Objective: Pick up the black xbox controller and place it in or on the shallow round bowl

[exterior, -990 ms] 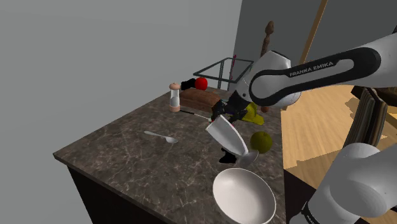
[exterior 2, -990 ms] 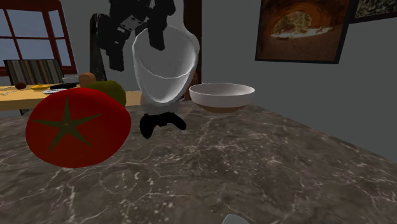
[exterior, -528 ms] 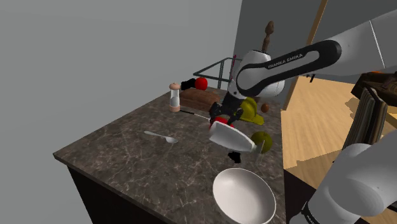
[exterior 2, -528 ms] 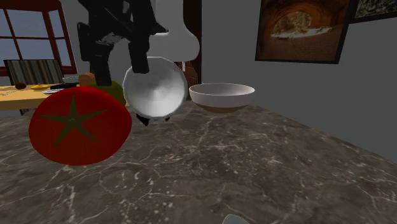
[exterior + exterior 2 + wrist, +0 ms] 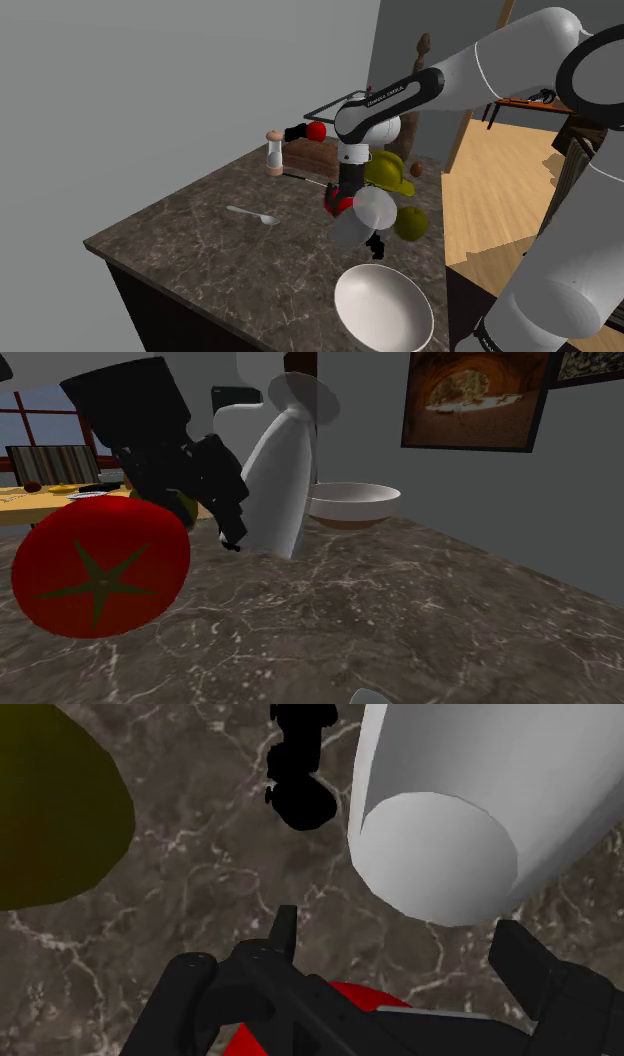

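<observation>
The black controller lies on the dark marble counter, a short way ahead of my gripper. In the shoulder view a small part of the controller shows beside a white glass. The gripper hangs low over the counter, its fingers apart with nothing held. The tipped white glass is just ahead of the right finger. A red tomato sits under the hand. The shallow white bowl stands at the counter's near end, apart from the gripper.
A large tomato lies close to the second exterior camera, with the glass and the bowl behind. Olive-green fruit and a yellow one crowd the gripper. A spoon, shaker and wooden board lie further off.
The arm has swung toward the shoulder view's left and lowered over the counter. The white glass has been knocked nearly upside down. The tomato has shifted slightly.
</observation>
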Action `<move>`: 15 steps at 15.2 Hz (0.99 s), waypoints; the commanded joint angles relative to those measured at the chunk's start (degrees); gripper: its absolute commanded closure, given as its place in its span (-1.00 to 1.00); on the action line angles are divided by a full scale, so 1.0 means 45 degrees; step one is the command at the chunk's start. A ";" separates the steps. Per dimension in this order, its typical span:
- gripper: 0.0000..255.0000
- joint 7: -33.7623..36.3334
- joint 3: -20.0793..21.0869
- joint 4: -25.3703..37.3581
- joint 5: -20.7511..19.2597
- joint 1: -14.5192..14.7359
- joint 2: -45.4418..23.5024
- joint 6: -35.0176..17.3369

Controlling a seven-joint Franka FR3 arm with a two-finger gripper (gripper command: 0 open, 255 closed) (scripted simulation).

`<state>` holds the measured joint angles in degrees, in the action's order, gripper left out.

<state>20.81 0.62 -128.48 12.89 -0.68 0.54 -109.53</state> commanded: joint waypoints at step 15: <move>1.00 -0.0139 0.0072 -0.1107 -0.0128 0.0071 -0.0506 0.0481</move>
<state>20.17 1.02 -133.23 12.73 -0.30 -1.54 -107.38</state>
